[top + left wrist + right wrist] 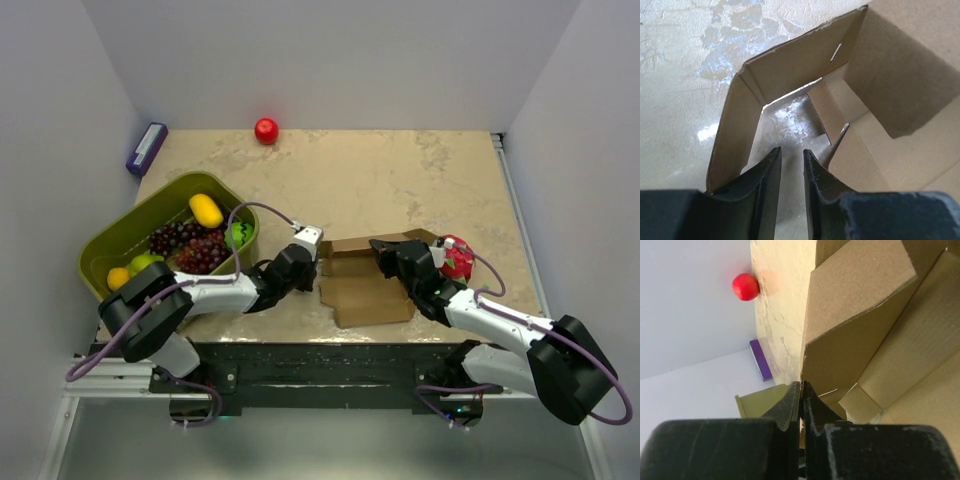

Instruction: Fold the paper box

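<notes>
A beige marbled table (pixel 400 170) is seen from above, w/ two arms mounted at its near edge. An olive-green basket (pixel 108 245) of fruit is set at the left. The paper box (pixel 372 297), brown cardboard, partly folded w/ walls raised, is placed at centre-front, btwn the grippers. The left gripper (pixel 791 159) is held at the box's left side beside a raised flap, fingers slightly parted, nothing btwn them. The right gripper (pixel 801 390) is clamped on the box's back wall edge. A purple block (pixel 146 148) & a red ball (pixel 266 130) are seen at the far edge.
</notes>
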Controlling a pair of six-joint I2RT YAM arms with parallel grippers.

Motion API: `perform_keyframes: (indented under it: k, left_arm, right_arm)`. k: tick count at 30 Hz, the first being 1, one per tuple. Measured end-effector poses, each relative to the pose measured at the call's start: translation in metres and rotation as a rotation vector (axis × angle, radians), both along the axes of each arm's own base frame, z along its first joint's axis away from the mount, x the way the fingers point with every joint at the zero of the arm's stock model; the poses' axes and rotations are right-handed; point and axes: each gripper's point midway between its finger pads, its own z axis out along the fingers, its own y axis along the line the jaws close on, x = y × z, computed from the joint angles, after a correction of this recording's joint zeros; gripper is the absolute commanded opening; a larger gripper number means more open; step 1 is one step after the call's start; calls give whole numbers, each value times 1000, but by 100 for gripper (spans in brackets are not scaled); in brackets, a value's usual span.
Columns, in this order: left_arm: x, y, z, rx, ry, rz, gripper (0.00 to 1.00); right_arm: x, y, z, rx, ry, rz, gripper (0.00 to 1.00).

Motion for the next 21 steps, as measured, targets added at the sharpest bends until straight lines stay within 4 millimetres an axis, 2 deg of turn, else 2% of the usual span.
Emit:
perform_keyframes:
  k: [5,12,21]
  left_arm:
    - [10,-8,-4,17,-1,14,27]
    - [15,-15,-14,26,12,9,27]
    - [17,-32,-1,-21,-12,-19,27]
  right_arm:
    - [0,0,0,-2,0,1,0]
    - [0,0,0,-7,-1,4,0]
    - [0,1,-4,-11,8,8,0]
